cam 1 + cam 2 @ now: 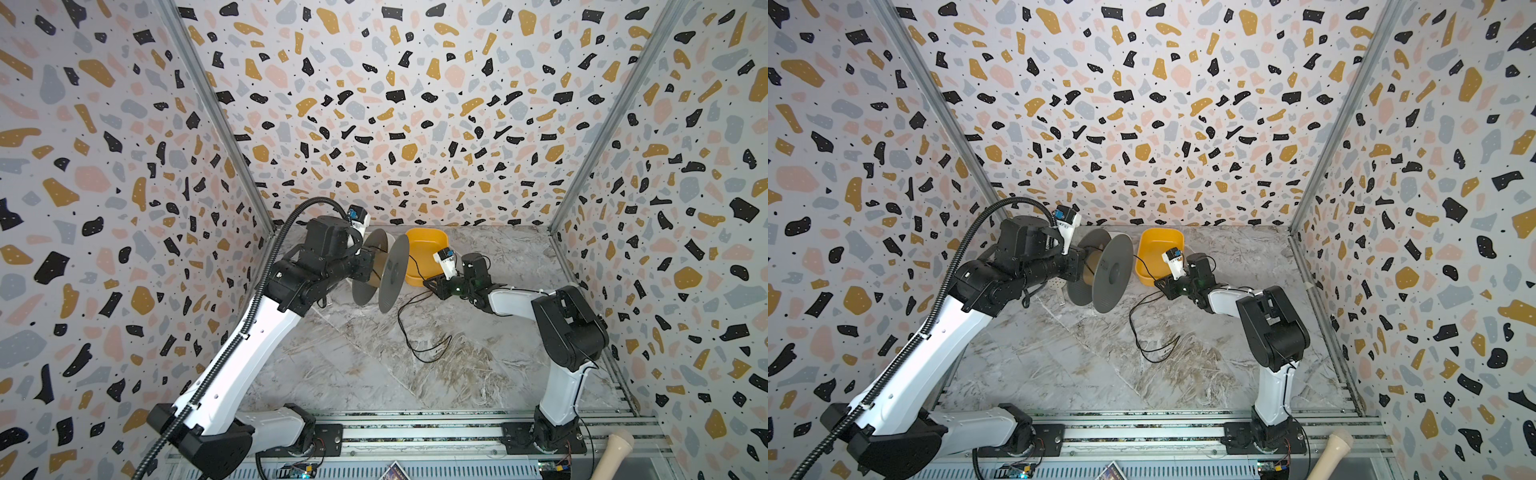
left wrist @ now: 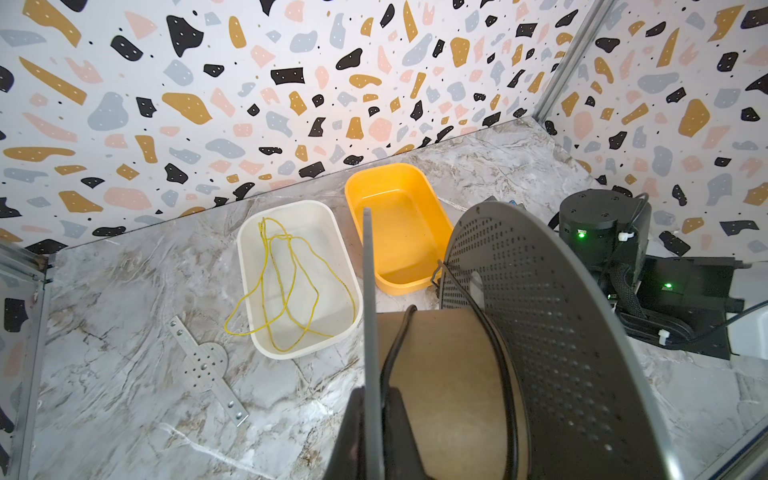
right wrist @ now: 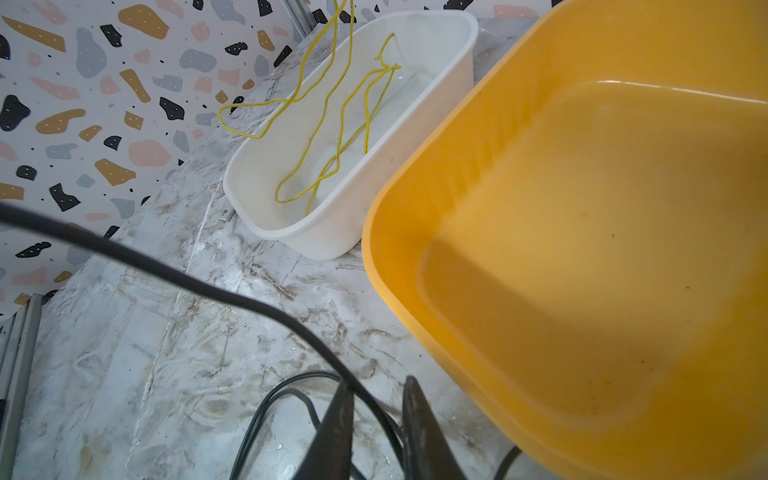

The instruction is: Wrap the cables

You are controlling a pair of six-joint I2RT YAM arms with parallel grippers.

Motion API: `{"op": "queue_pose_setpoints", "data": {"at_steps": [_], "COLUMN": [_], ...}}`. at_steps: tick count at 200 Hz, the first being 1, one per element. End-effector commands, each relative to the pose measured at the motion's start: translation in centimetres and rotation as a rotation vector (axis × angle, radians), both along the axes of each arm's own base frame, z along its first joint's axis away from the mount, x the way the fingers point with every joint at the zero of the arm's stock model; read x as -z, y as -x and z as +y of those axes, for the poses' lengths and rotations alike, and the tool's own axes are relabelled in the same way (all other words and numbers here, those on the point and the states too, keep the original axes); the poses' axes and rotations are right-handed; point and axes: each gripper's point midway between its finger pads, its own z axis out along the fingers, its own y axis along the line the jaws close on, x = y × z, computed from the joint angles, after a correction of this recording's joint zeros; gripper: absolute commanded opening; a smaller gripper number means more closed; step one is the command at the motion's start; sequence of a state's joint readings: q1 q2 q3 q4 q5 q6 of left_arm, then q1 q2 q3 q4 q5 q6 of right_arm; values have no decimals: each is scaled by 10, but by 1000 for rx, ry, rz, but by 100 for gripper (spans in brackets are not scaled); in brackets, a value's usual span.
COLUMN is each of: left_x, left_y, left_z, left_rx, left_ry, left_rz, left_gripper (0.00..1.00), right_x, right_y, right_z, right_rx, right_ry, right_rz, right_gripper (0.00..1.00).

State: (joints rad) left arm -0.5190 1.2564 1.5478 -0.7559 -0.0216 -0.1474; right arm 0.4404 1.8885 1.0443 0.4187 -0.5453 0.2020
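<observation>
Loosely, one black cable (image 3: 187, 279) leads off the core of one grey, two-flanged spool (image 1: 392, 272), passes between the parted fingers of the right gripper (image 3: 376, 399) beside the spool, and loops on the table (image 1: 353, 374). The left gripper (image 2: 372, 395) clamps one spool flange. Behind the spool sit two tubs: one white tub (image 3: 332, 232) holding one yellow cord (image 3: 366, 124), and one yellow tub (image 3: 582, 249).

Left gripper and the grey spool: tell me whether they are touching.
Touching. The left wrist view shows the left gripper clamped on both sides of the thin near flange of the spool, with no gap.
</observation>
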Motion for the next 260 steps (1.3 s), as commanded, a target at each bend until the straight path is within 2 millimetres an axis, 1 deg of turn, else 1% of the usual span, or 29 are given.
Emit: {"op": "queue_pose_setpoints", "data": {"at_steps": [1, 15, 50, 64, 83, 94, 122, 131, 142, 164, 181, 193, 206, 224, 239, 260], "left_x": [-38, -39, -41, -43, -45, -46, -52, -54, -57, -55, -53, -53, -53, -55, -54, -51], "left_y": [-2, -1, 2, 2, 2, 1, -4, -6, -9, -20, -29, -36, -40, -45, -51, -56], "left_z": [-3, -3, -6, -4, -1, 0, 1, 1, 1, 1, 5, 9, 10, 13, 16, 25], "left_rx": [5, 6, 20, 14, 5, 3, -15, -30, -49, -87, -131, -167, -179, -208, -243, -299], "left_ry": [78, 79, 102, 101, 99, 110, 165, 189, 220, 267, 329, 382, 421, 459, 483, 514], "left_rz": [-89, -90, -83, -84, -87, -85, -85, -84, -85, -75, -71, -71, -86, -101, -98, -119], "left_gripper": [0, 0, 0, 0, 0, 0, 0, 0, 0, 0, 0, 0, 0, 0, 0, 0], "right_x": [-18, -20, -22, -22, -22, -21, -8, -4, -2, -2, -2, -1, -1, -10, -19, -25], "right_y": [0, 1, 0, -1, 0, 1, 6, 9, 15, 28, 38, 47, 53, 60, 68, 79], "right_z": [7, 10, 17, 19, 21, 21, 17, 16, 16, 20, 25, 33, 40, 46, 53, 63], "right_rx": [-7, -6, -4, -1, -1, 1, 5, 7, 7, 25, 49, 50, 65, 93, 85, 64], "right_ry": [-18, -6, 13, 20, 22, 24, 43, 45, 43, 54, 63, 69, 111, 169, 157, 161], "right_rz": [-54, -71, -92, -99, -104, -105, -88, -77, -71, -77, -80, -85, -108, -175, -197, -219], "right_gripper": [27, 29, 29, 28, 20, 13, 3, 0, 0, 0, 0, 0, 0, 0, 0, 0]}}
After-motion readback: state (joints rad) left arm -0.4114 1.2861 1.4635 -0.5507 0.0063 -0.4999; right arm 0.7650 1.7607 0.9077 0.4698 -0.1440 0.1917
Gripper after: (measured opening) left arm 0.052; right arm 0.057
